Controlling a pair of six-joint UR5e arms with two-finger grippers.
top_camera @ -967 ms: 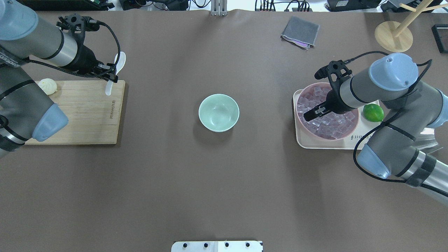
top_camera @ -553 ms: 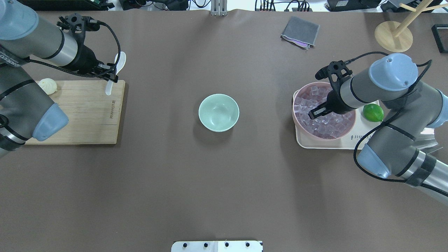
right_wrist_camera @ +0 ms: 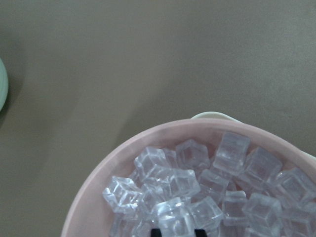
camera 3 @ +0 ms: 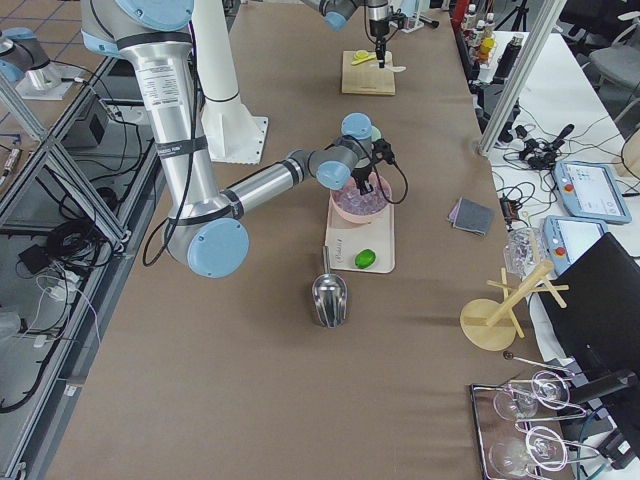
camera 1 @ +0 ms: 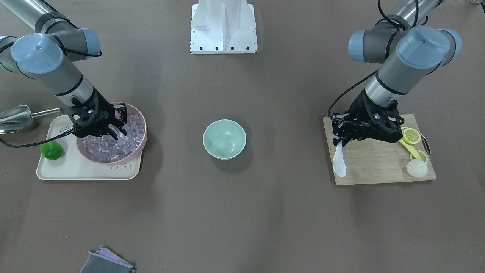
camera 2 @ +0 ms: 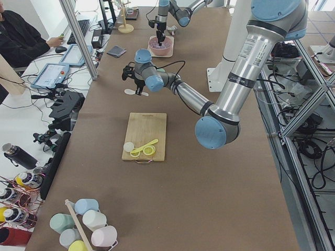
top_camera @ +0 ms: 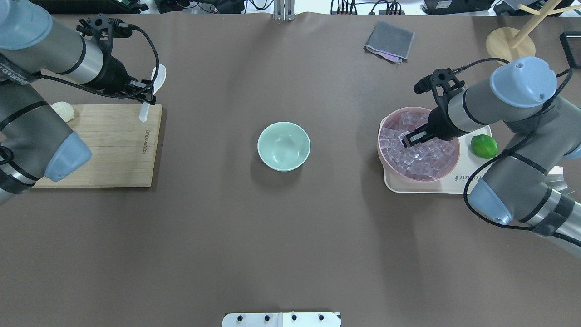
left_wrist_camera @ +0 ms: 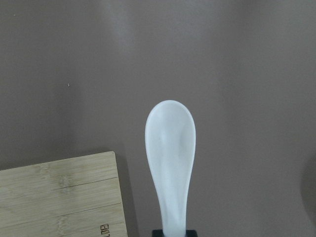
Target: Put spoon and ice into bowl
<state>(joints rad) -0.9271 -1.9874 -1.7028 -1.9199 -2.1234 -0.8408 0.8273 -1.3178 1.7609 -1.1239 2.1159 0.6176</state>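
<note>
The white spoon hangs by its handle in my left gripper, which is shut on it above the far right corner of the cutting board. The left wrist view shows the spoon's scoop over bare table. The mint-green bowl stands empty at mid-table. The ice fills a pink bowl on a tray. My right gripper is down among the cubes. In the right wrist view its fingertips hold one cube between them.
A steamed bun lies on the board; lemon slices and a yellow spoon lie at its edge. A lime sits on the cream tray. A metal scoop, grey cloth and wooden stand lie further out.
My left gripper has shifted the spoon a little away from the board. My right gripper has moved back and up in the ice, and the pink bowl has slid slightly left.
</note>
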